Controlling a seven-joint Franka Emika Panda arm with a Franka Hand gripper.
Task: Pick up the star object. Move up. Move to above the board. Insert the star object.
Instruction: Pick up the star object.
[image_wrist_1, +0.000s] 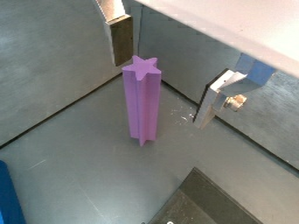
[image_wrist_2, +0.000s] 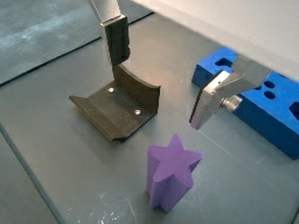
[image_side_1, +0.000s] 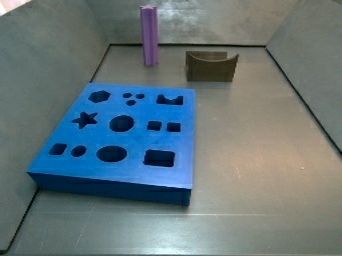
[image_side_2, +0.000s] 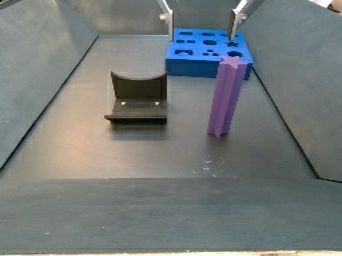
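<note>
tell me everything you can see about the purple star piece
The star object is a tall, slender purple prism with lengthwise ridges and a star-shaped top face, matte like plastic. It stands upright on the grey floor, free of everything: apart from the olive-brown notched block beside it and from the blue board behind it in a side view. The gripper hangs open off to its side, without touching.

The tall purple ridged star object (image_side_2: 229, 96) is standing upright on the floor, with the dark curved L-shaped fixture (image_side_2: 136, 98) sitting near it. The thick blue board with cut-out holes (image_side_1: 123, 137) is lying flat, well apart from both. The gripper (image_wrist_2: 158, 66) is hanging open above the floor, between the fixture and the board in a wrist view.
</note>
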